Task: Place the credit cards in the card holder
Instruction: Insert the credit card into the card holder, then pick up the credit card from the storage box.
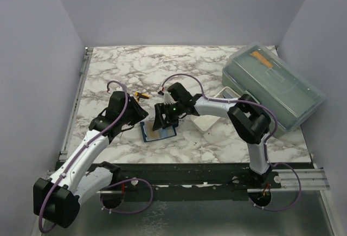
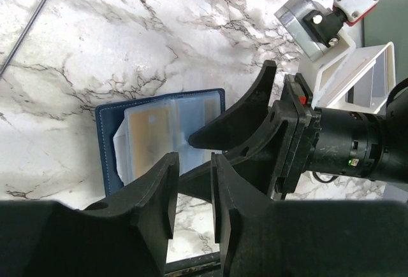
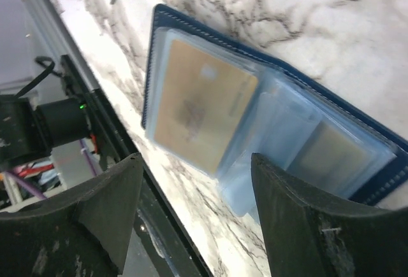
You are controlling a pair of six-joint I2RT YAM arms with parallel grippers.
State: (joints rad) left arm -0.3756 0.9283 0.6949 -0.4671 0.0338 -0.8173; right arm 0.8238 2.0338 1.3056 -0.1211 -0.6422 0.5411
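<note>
Right jaws gape over open card holder (image 2: 107,149), golden card (image 3: 197,111) sleeved; left jaws slightly parted, empty. Risk: fingertip snags sleeve (image 3: 280,114), drags card out.

My left claw (image 2: 194,181) and right claw (image 3: 194,175) are matt black plastic, faintly grainy. The worktop (image 1: 217,68) looks smooth and marble-patterned. The card holder (image 2: 105,143) is navy, stitched and leather-like, with glossy clear plastic sleeves over a smooth golden-tan card (image 3: 197,111).
</note>
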